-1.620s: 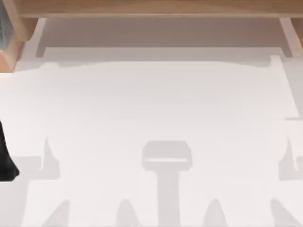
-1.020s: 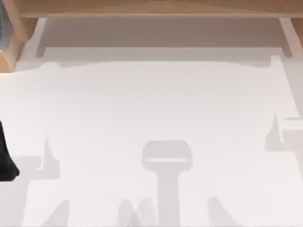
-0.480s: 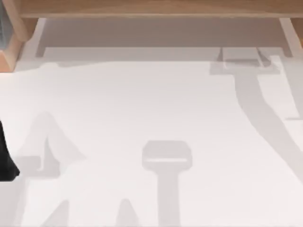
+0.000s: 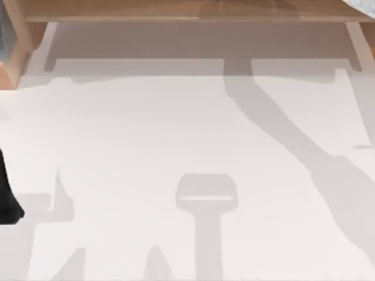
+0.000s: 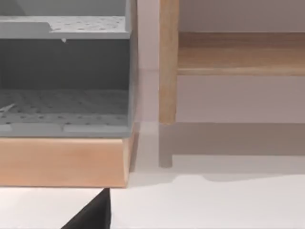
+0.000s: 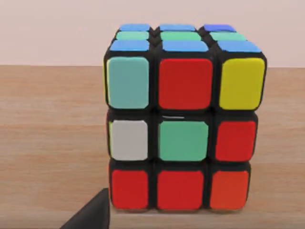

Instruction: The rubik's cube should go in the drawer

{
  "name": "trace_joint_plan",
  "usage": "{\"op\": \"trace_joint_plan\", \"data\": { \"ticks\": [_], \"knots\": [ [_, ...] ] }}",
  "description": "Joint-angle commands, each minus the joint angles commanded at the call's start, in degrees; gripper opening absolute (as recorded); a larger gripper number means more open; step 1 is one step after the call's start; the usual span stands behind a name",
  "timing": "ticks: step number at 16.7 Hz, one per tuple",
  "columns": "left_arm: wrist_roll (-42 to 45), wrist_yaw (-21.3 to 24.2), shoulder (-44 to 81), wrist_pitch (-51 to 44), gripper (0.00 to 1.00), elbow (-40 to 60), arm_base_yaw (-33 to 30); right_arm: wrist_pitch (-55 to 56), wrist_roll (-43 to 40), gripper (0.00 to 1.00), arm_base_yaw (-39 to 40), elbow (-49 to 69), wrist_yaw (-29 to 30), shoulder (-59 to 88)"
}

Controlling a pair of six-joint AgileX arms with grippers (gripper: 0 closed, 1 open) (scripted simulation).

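Right hand (image 6: 90,214) facing rubik's cube (image 6: 183,119).

Looks like a rendered test bench rather than any real room. You get a plain white worktop (image 4: 176,129) with flat, clean shadows on it, a light wooden shelf (image 4: 187,10) along the far edge, and a pale blank wall (image 5: 238,14) behind. At the left there's a grey drawer unit (image 5: 64,76) with dotted panels sitting in a wooden frame (image 5: 62,162). No clutter, no household stuff, so it reads as a simulated robot lab setup.
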Motion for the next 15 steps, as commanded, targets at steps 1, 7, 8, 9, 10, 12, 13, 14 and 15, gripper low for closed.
{"op": "trace_joint_plan", "data": {
  "ticks": [1,7,8,9,10,12,13,14,15],
  "knots": [
    [0.0,0.0,0.0,0.0,1.00,0.0,0.0,0.2,0.0,1.00,0.6,1.9,0.6,1.8],
    [0.0,0.0,0.0,0.0,1.00,0.0,0.0,0.4,0.1,1.00,1.3,3.9,1.3,3.7],
    [0.0,0.0,0.0,0.0,1.00,0.0,0.0,0.3,0.1,1.00,1.0,3.6,1.2,3.6],
    [0.0,0.0,0.0,0.0,1.00,0.0,0.0,0.3,0.1,1.00,1.0,3.8,1.1,3.7],
    [0.0,0.0,0.0,0.0,1.00,0.0,0.0,0.0,0.1,1.00,0.8,4.6,0.9,4.3],
    [0.0,0.0,0.0,0.0,1.00,0.0,0.0,-0.9,0.0,1.00,0.3,8.0,0.4,6.7],
    [0.0,0.0,0.0,0.0,1.00,0.0,0.0,-1.5,0.0,1.00,-0.1,10.4,0.0,8.3],
    [0.0,0.0,0.0,0.0,1.00,0.0,0.0,-2.2,0.0,1.00,-0.5,12.7,-0.4,9.9],
    [0.0,0.0,0.0,0.0,1.00,0.0,0.0,-2.9,0.0,1.00,-1.0,15.0,-0.8,11.5]
  ]
}}
